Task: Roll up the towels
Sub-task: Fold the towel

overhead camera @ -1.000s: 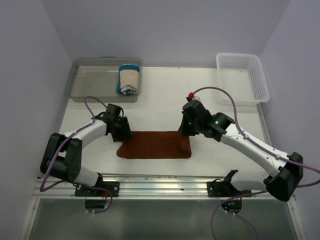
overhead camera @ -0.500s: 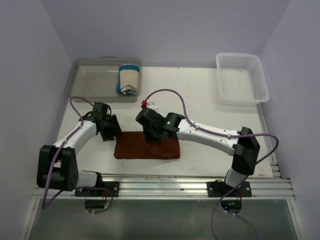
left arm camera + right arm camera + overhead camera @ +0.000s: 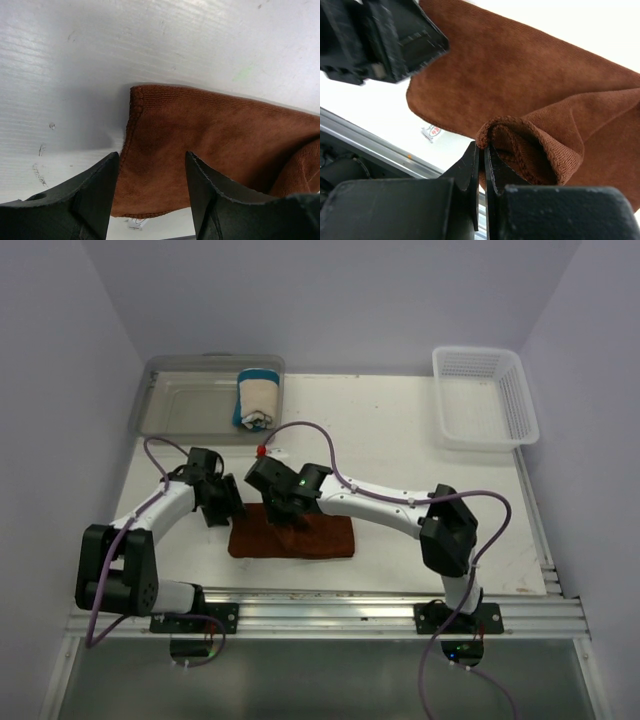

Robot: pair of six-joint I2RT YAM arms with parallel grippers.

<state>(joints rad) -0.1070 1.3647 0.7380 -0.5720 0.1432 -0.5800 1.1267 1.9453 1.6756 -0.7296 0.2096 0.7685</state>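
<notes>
**Now the brown towel's right end comes over to the left**

Starting at the left, the clear plastic bin (image 3: 190,408) holds the cream towel (image 3: 258,400), already rolled and tucked into its right end. So one of the two looks done.

In front of the bin, toward the arms, the left gripper (image 3: 222,502) hangs over the left end of the rust-brown towel (image 3: 325,538). Its jaws stand partly apart with nothing between them. From its own camera the towel's left hem lies just below the fingers; I can't tell whether they touch the cloth.

Just right of it, still in front of the bin's right end, the right gripper (image 3: 283,515) is pinched tight on the towel's hem, with a curl of cloth bunched at its fingertips. That is the big change. A second ago this gripper was gripping the towel's far right end, well to the right of the bin. It has since swept leftward across the cloth, dragging that end over the top. The towel has grown shorter and now lies doubled on itself.

To my eye this is the first turn of the roll, not a finished one. The curl is loose and most of the cloth lies flat.

The towel's long axis runs left to right, parallel to the bin's front wall. The lifted end points left, toward the waiting left gripper.
</notes>
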